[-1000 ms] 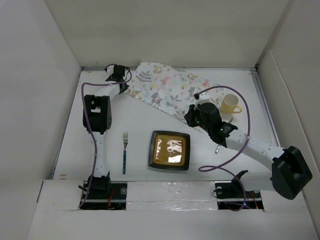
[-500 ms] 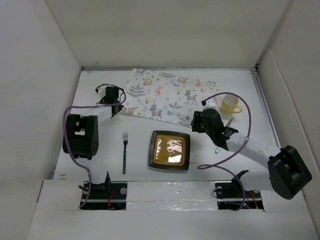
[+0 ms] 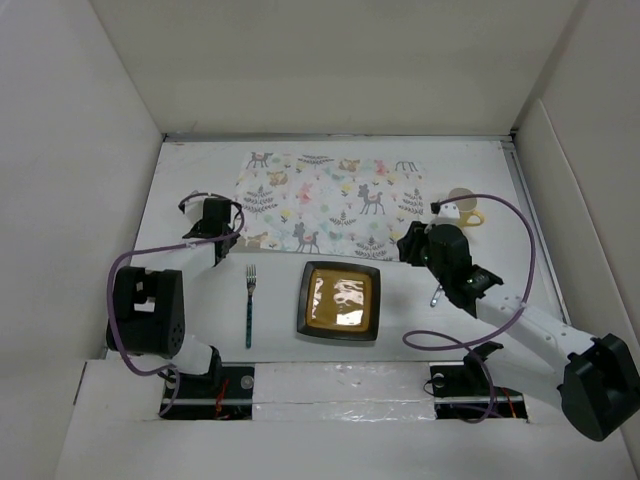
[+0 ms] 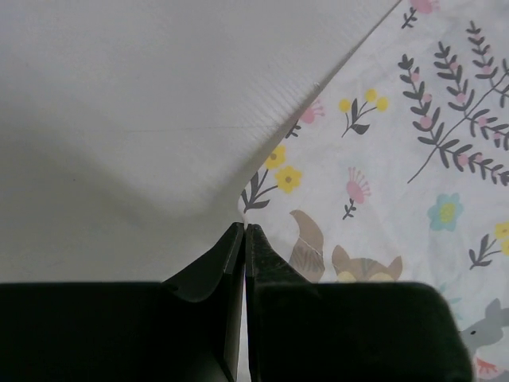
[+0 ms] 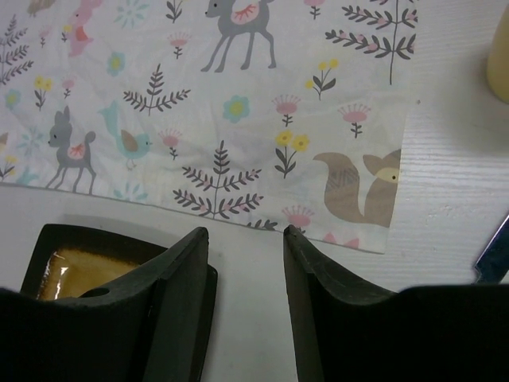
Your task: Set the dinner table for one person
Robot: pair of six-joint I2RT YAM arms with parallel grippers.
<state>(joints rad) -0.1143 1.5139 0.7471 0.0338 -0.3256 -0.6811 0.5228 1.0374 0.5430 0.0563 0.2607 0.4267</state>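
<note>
Placemat [image 3: 325,200] has swung square and now lies flat on the dinner table [image 3: 200,180], just beyond the plate [image 3: 340,301]. My left gripper [image 4: 243,229] pinches its corner, left of the plate — my right gripper [image 5: 245,232], parted and empty, hangs nearer the plate.

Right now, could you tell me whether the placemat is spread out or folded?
Spread out: the placemat lies as one flat rectangle on the dinner table, its print showing edge to edge, no fold visible.
</note>
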